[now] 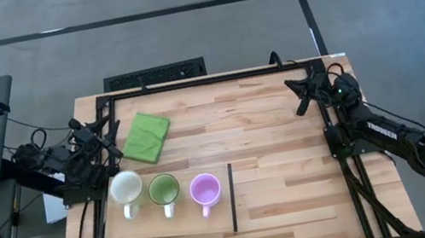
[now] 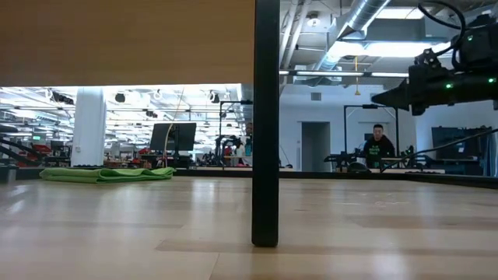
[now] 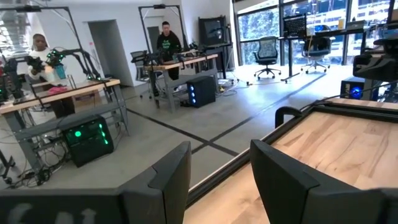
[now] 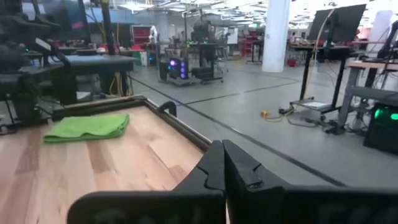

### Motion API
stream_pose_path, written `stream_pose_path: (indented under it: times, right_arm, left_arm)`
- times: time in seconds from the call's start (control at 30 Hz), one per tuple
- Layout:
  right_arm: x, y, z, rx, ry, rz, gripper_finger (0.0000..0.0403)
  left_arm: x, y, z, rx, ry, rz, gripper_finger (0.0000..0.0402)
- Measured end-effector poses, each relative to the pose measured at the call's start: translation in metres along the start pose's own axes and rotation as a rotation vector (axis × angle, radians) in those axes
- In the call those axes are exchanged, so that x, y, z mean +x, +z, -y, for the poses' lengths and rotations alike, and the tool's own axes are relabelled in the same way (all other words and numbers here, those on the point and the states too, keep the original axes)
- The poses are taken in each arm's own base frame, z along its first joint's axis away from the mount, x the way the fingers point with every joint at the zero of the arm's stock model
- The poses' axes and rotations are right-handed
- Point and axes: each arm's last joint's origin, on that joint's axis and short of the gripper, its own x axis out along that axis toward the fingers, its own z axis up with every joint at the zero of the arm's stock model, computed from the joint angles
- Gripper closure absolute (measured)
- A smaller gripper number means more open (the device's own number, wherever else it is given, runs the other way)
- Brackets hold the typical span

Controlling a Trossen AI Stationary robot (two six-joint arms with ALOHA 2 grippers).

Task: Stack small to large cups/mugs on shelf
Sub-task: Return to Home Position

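Three mugs stand upright in a row, handles toward the near edge, on the pale shelf board at the table's near left: white, green, light purple. A thin dark strip runs along the board's right edge. My left gripper hangs open at the left edge, above and behind the white mug, with nothing between its fingers. My right gripper is shut and empty at the far right corner, well clear of the mugs.
A folded green cloth lies on the table behind the mugs. A black frame borders the tabletop. In the low view a dark upright bar stands in front, and my right gripper hangs at the upper right. People stand at work tables in the room beyond.
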Motion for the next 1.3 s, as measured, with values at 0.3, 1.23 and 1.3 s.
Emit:
stream_pose_path:
  times: [0.3, 1.23, 1.3]
  right_arm:
    - [-0.011, -0.001, -0.007, -0.008, -0.007, -0.029, 0.0391]
    - [-0.031, 0.006, -0.018, -0.011, -0.05, 0.055, 0.0382]
    - [-0.031, 0.006, -0.018, 0.003, -0.047, 0.055, 0.0379]
  left_arm:
    - [0.0, 0.0, 0.0, 0.0, 0.0, 0.0, 0.0244]
    - [0.0, -0.004, 0.013, 0.028, -0.254, 0.043, 0.0244]
    - [0.001, -0.004, 0.011, 0.016, -0.21, 0.036, 0.0244]
